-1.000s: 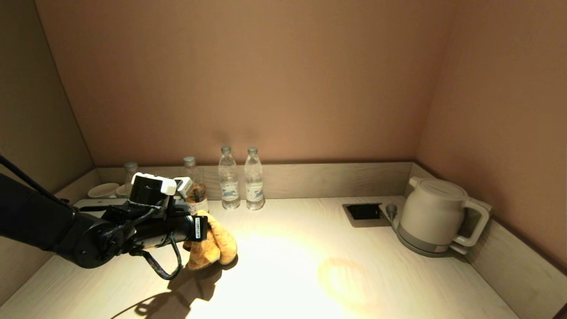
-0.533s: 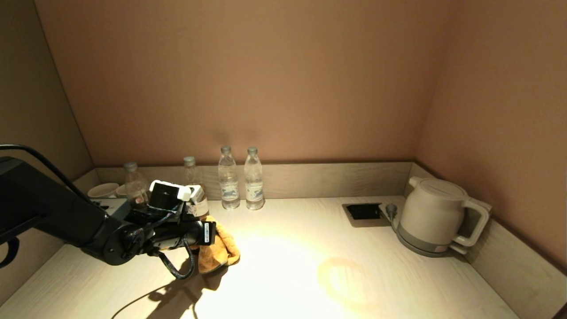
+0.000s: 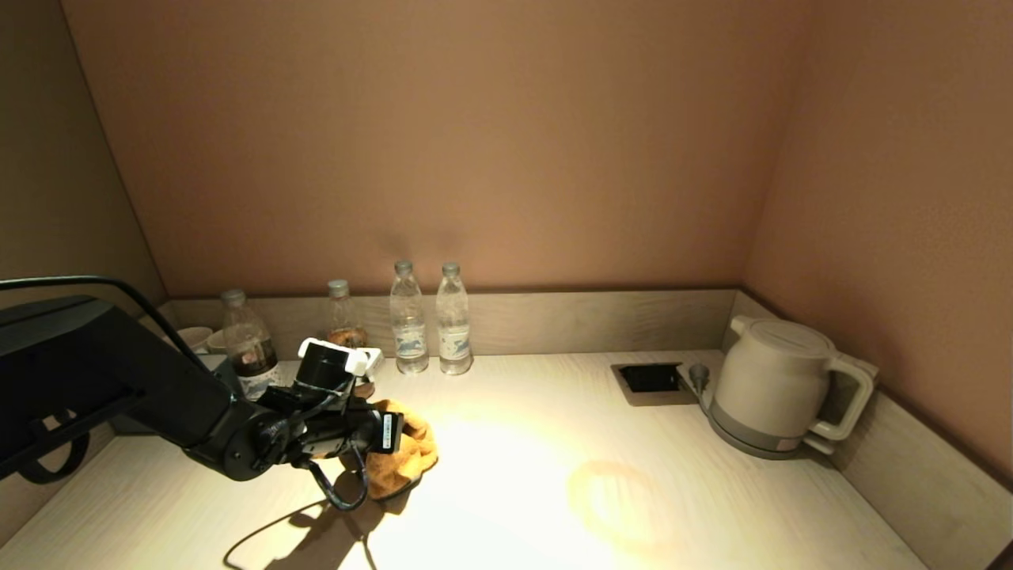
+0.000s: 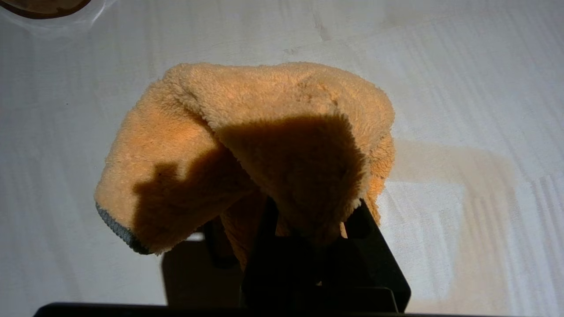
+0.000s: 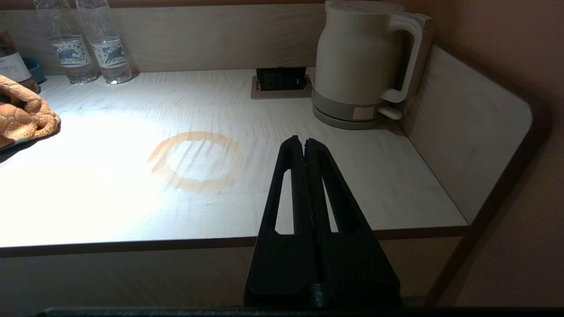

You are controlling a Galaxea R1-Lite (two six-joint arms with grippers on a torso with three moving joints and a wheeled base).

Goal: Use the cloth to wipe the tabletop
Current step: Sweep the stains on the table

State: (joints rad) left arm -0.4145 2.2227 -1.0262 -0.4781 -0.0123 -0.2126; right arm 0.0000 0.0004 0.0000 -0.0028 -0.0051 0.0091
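Observation:
The orange-yellow fluffy cloth point(image 3: 413, 453) hangs bunched from my left gripper point(image 3: 398, 445), which is shut on it low over the left part of the tabletop point(image 3: 554, 412). In the left wrist view the cloth point(image 4: 246, 127) drapes over the black fingers point(image 4: 368, 229) and hides their tips; its dark edging shows at one corner. Its lower folds seem to rest on the pale wood. My right gripper point(image 5: 304, 141) is shut on nothing, held off the counter's front edge, outside the head view.
A brownish ring stain point(image 3: 613, 499) marks the middle front. A white kettle point(image 3: 772, 388) and black socket recess point(image 3: 650, 378) sit back right. Two water bottles point(image 3: 431, 321), two darker bottles point(image 3: 247, 344) and cups point(image 3: 194, 339) line the back left rim.
My left arm has sunk lower and slid a little to the right and nearer, carrying the cloth down to the tabletop. The right gripper has stayed put.

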